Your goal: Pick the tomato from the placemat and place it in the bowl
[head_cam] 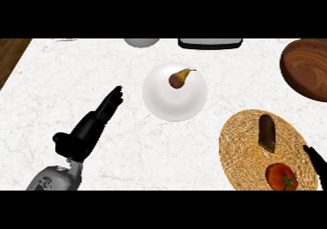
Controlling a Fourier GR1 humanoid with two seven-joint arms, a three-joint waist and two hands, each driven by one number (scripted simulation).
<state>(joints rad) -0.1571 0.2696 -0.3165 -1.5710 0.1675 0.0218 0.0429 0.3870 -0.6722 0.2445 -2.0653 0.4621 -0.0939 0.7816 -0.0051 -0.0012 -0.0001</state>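
Note:
A red tomato with a green stem lies at the near end of a round woven placemat at the right. A dark wooden bowl sits at the far right, cut by the view's edge. Only a dark fingertip of my right hand shows at the right edge, just right of the tomato and apart from it. At the lower left my left hand rests open with its fingers straight, pointing away, holding nothing.
A white plate in the middle carries a brown pear. A dark brown oblong item lies on the placemat beyond the tomato. A grey round object and a dark-rimmed item stand at the far edge.

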